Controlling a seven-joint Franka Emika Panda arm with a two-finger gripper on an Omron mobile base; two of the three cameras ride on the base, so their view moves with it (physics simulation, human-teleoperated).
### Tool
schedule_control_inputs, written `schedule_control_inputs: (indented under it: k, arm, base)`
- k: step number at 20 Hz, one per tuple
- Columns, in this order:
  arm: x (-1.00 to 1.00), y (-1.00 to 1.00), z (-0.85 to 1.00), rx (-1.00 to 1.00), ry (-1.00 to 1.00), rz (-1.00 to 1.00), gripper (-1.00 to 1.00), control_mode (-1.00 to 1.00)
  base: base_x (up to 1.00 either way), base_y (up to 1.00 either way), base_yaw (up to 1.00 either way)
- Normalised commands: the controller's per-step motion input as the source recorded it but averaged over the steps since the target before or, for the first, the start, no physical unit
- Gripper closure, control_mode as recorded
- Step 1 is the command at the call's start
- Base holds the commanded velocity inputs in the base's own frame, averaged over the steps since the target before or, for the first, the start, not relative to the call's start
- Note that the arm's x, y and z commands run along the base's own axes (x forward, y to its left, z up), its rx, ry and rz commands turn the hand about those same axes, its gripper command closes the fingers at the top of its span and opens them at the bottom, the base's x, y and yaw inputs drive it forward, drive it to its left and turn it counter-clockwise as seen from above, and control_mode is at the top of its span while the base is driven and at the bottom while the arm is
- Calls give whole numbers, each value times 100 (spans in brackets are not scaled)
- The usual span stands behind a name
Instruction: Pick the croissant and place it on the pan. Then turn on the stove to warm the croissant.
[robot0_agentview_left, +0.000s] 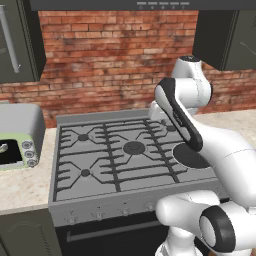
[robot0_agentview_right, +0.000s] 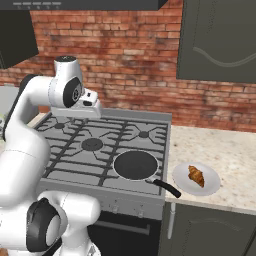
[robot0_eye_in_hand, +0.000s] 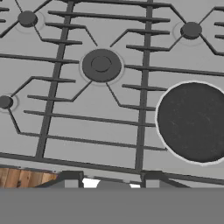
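The croissant (robot0_agentview_right: 196, 176), small and golden-brown, lies on a white plate (robot0_agentview_right: 210, 188) on the counter right of the stove (robot0_agentview_right: 75, 150). The black pan (robot0_agentview_right: 135, 165) sits on the stove's front right burner, handle pointing toward the plate. It also shows as pan (robot0_eye_in_hand: 192, 122) and, partly behind my arm, as pan (robot0_agentview_left: 187, 156). My gripper (robot0_eye_in_hand: 111, 180) hangs over the stove (robot0_eye_in_hand: 87, 113) left of the pan, looking straight down. Its fingertips (robot0_eye_in_hand: 72, 179) stand apart with nothing between them. The stove (robot0_agentview_left: 100, 150) has its front knobs (robot0_agentview_left: 98, 215) below the grates.
A grey-and-green toaster oven (robot0_agentview_left: 20, 135) stands on the counter left of the stove. Light stone counter (robot0_agentview_right: 225, 150) stretches right of the stove around the plate. A brick wall and dark cabinets stand behind and above.
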Motion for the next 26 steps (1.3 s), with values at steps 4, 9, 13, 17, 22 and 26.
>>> schedule_control_inputs:
  k: [4,9,13,17,22,26]
  arm:
    - [-8,0,-2,0,0,0,-100,-100]
    - [-24,-3,-12,0,0,0,-100,-100]
    - [-23,-14,-9,0,0,0,-100,-100]
    - [-19,-17,-3,0,0,0,-100,-100]
    - [-23,-27,-1,0,0,0,-100,-100]
    - [-25,-25,-3,0,0,0,-100,-100]
  base:
    - [0,0,0]
    - [0,0,0]
    - [0,0,0]
    - [0,0,0]
    - [0,0,0]
    - [0,0,0]
